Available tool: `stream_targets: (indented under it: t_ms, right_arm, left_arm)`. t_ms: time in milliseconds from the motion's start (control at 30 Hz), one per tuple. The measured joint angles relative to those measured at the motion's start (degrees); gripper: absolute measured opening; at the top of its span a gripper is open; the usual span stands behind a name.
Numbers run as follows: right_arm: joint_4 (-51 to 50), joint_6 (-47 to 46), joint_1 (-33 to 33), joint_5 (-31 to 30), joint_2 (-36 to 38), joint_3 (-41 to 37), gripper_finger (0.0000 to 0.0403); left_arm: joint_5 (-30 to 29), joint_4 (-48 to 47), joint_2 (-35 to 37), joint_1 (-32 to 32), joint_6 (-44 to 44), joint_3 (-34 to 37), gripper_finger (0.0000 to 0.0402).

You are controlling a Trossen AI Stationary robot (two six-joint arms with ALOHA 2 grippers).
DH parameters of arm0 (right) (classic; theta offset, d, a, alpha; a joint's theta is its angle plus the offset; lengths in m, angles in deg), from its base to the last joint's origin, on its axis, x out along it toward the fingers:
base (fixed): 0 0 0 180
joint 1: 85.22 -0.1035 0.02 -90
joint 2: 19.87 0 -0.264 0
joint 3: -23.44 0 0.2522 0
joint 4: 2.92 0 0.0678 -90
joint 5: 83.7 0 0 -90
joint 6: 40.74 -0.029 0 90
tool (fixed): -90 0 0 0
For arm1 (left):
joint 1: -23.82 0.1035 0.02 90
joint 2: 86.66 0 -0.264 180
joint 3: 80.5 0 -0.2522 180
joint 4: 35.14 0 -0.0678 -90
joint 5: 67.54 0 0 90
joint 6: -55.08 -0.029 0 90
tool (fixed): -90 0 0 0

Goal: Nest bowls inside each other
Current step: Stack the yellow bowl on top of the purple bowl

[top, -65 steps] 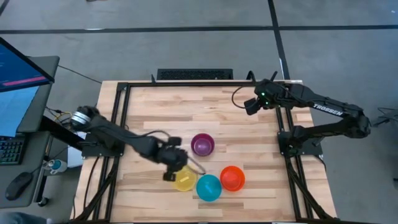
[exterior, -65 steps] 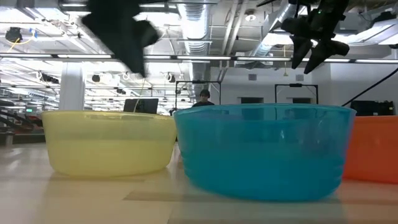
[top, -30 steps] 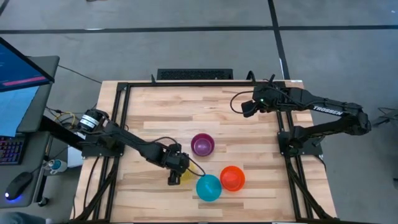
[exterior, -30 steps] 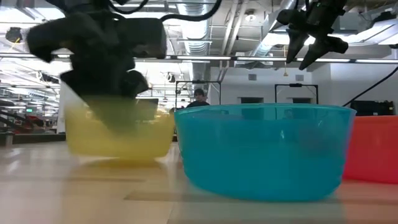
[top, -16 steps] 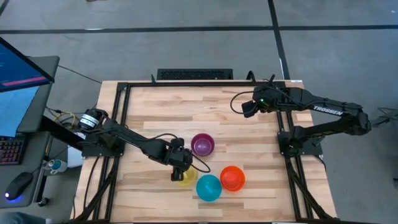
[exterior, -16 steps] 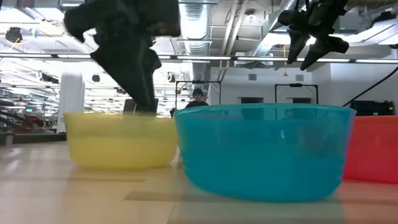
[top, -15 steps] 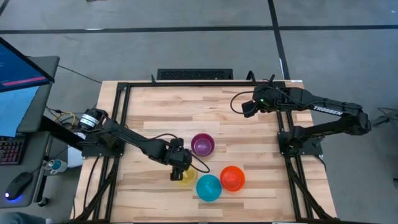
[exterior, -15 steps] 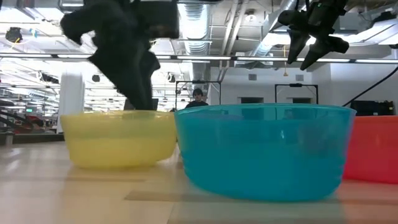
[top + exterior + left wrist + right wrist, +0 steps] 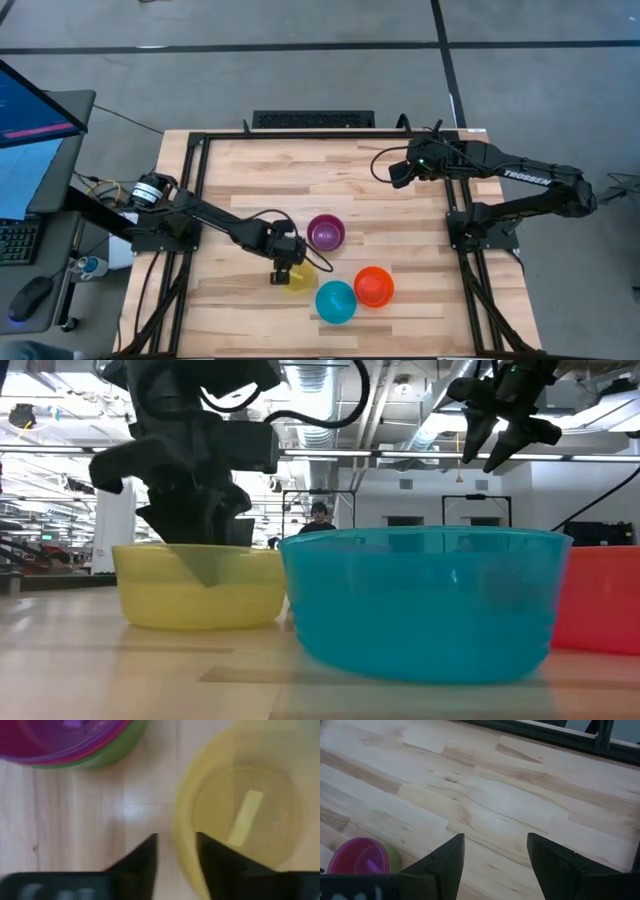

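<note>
My left gripper (image 9: pixel 286 268) is low over the yellow bowl (image 9: pixel 303 280), at its left far side, closing on it. The yellow bowl stands on its base on the table (image 9: pixel 200 595). Next to it stand the blue bowl (image 9: pixel 336 301) and the orange-red bowl (image 9: pixel 373 286). The purple bowl (image 9: pixel 325 232) sits nested in a pink and a green one (image 9: pixel 70 737). My right gripper (image 9: pixel 397 173) hangs open in the air above the table's far right part. My left gripper is closing on the yellow bowl's rim (image 9: pixel 182 827), one finger (image 9: pixel 210 855) inside the bowl and the other (image 9: pixel 145 857) outside. It comes from above, pointing down. The bowl stands upright with its base on the table.
The blue bowl (image 9: pixel 420 600) stands close beside the yellow one, almost touching, with the orange-red bowl (image 9: pixel 600 600) on its other side. A black frame (image 9: pixel 200 140) runs around the wooden table. The table's far half is bare wood (image 9: pixel 485 795). A person shows far off in the room (image 9: pixel 320 515).
My left gripper has come down onto the yellow bowl's rim. The yellow bowl has slid a short way along the table toward the table's far side. My right arm has kept still.
</note>
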Motion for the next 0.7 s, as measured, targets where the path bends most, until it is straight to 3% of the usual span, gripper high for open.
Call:
stream_targets:
  t_ms: [67,133,267,500,600,700]
  right_arm:
    - [-0.03,0.01,0.00,0.00,-0.01,0.00,0.0240]
    - [-0.14,-0.01,0.00,0.01,0.00,0.00,0.0240]
    - [-1.14,0.03,0.00,0.02,-0.01,0.00,0.0240]
    - [-4.74,1.06,0.00,-0.02,0.14,0.00,0.0240]
    - [-5.03,1.49,0.00,-0.30,0.16,0.00,0.0240]
    - [-5.03,1.64,0.01,-1.56,0.16,0.00,0.0240]
  left_arm:
    - [0.74,-0.01,0.00,0.52,-0.86,0.00,0.0041]
    - [2.72,-0.04,0.00,1.41,-1.01,-0.12,0.0015]
    - [4.06,-6.69,0.27,3.47,-2.11,-5.32,0.0004]
    - [3.05,-18.48,0.75,8.23,-12.09,-25.89,0.0001]
    - [2.14,-22.23,0.00,11.03,-14.27,-29.10,0.0001]
    - [4.18,-19.90,-1.07,14.95,-15.29,-29.37,0.0001]
